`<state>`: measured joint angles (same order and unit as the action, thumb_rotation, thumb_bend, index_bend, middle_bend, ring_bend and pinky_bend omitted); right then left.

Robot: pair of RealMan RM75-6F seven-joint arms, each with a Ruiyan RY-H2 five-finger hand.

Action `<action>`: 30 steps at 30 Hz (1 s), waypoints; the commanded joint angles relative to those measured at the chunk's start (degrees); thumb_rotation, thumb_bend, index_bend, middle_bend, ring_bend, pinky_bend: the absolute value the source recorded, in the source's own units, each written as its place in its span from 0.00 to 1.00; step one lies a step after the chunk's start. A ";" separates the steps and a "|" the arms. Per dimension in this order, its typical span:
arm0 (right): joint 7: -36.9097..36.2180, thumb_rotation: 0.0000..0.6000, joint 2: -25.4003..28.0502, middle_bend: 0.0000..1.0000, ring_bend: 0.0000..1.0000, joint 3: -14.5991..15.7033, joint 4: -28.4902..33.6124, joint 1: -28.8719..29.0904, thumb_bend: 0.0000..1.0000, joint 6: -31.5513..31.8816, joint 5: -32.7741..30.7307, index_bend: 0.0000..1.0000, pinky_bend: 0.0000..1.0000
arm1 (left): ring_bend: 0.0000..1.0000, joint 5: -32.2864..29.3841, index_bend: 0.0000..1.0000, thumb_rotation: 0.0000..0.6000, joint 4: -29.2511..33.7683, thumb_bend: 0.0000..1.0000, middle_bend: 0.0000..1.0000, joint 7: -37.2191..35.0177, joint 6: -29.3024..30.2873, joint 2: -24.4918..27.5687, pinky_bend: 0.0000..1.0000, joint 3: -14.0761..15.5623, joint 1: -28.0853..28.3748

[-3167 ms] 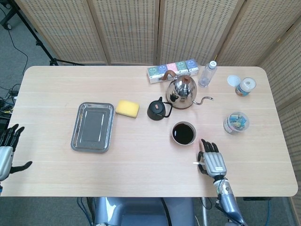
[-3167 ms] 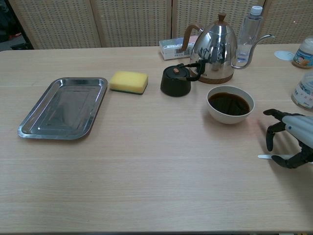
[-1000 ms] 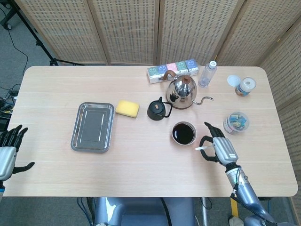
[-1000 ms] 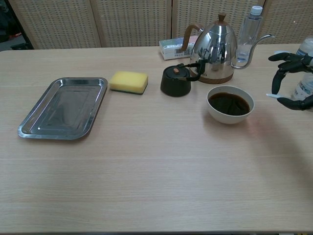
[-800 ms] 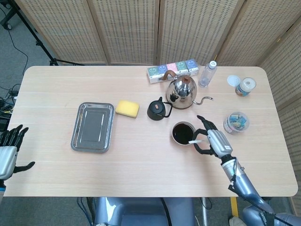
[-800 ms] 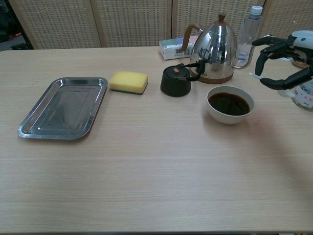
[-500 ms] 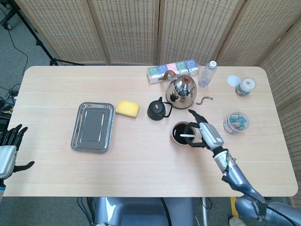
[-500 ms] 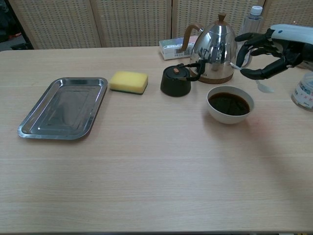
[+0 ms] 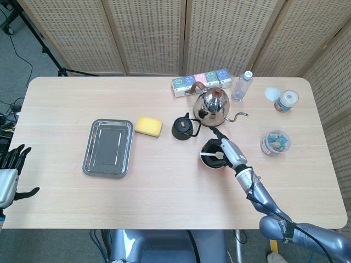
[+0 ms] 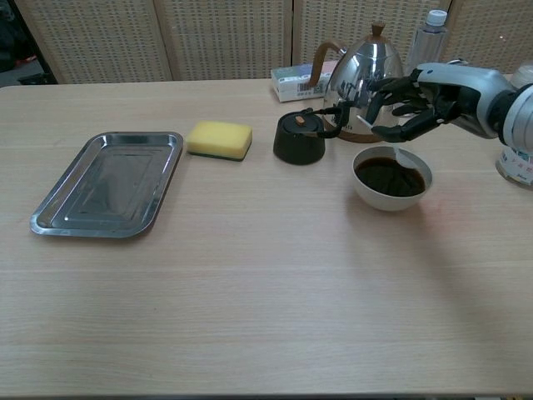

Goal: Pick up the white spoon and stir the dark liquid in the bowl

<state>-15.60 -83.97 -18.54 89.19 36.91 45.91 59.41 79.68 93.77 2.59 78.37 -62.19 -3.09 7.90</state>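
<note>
The white bowl (image 10: 371,197) of dark liquid (image 10: 383,177) stands right of centre, in front of the kettle. My right hand (image 10: 420,98) hovers just above it and pinches the white spoon (image 10: 398,151), which slopes down with its scoop still above the liquid. From the head view the right hand (image 9: 228,150) covers the right side of the bowl (image 9: 204,160), and the spoon (image 9: 210,155) is held over the liquid. At the table's left edge my left hand (image 9: 7,176) is open and holds nothing.
A steel kettle (image 10: 366,83) and a black teapot (image 10: 300,139) stand close behind the bowl. A yellow sponge (image 10: 219,138) and a metal tray (image 10: 108,183) lie to the left. A bottle (image 9: 241,86), a tea box (image 9: 201,83), a candy jar (image 9: 274,142) and a can (image 9: 286,101) sit at the back right.
My right hand lifted the spoon off the table near the front right and carried it up and left until it came over the bowl. The left hand stayed put.
</note>
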 commanded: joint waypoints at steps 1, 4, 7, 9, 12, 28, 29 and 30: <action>-0.86 1.00 -1.53 0.00 0.00 -0.10 -1.78 0.70 0.52 -0.45 -0.47 0.58 0.04 | 0.00 -0.16 0.00 1.00 -0.08 0.00 0.00 -0.14 -0.12 0.04 0.00 -0.07 0.06; -1.38 1.00 -2.57 0.00 0.00 -0.06 -3.13 1.07 0.52 -0.63 -0.48 0.58 0.04 | 0.00 -0.31 0.00 1.00 -0.09 0.00 0.00 -0.21 -0.27 0.07 0.00 -0.12 0.13; -1.72 1.00 -3.83 0.00 0.00 0.03 -4.75 1.60 0.52 -0.99 -0.54 0.58 0.04 | 0.00 -0.38 0.00 1.00 -0.09 0.00 0.00 -0.28 -0.35 0.11 0.00 -0.18 0.20; -1.69 1.00 -4.75 0.00 0.00 0.16 -5.91 1.95 0.52 -1.18 -0.76 0.58 0.04 | 0.00 -0.41 0.00 1.00 -0.07 0.00 0.00 -0.31 -0.37 0.15 0.00 -0.18 0.21; -1.81 1.00 -5.75 0.00 0.00 0.26 -7.08 2.25 0.52 -1.37 -1.02 0.59 0.04 | 0.00 -0.35 0.00 1.00 -0.05 0.00 0.00 -0.43 -0.37 0.21 0.00 -0.13 0.20; -2.51 1.00 -10.88 0.00 0.00 0.36 -14.48 3.57 0.54 -1.37 -0.31 0.59 0.04 | 0.00 -0.08 0.00 1.00 0.02 0.00 0.00 -1.36 -0.04 0.62 0.00 -0.13 0.07; -2.33 1.00 -11.28 0.00 0.00 0.44 -15.08 3.66 0.54 -1.23 -0.19 0.59 0.04 | 0.00 -0.10 0.00 1.00 0.00 0.00 0.00 -1.39 -0.06 0.62 0.00 -0.13 0.07; -2.28 1.00 -11.57 0.00 0.00 0.48 -15.57 3.71 0.54 -1.24 -0.17 0.59 0.04 | 0.00 -0.11 0.00 1.00 -0.01 0.00 0.00 -1.44 -0.06 0.64 0.00 -0.14 0.07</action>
<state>-18.11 -94.99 -18.15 74.32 40.47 44.46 59.09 79.57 93.77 1.16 78.31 -61.55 -3.23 7.97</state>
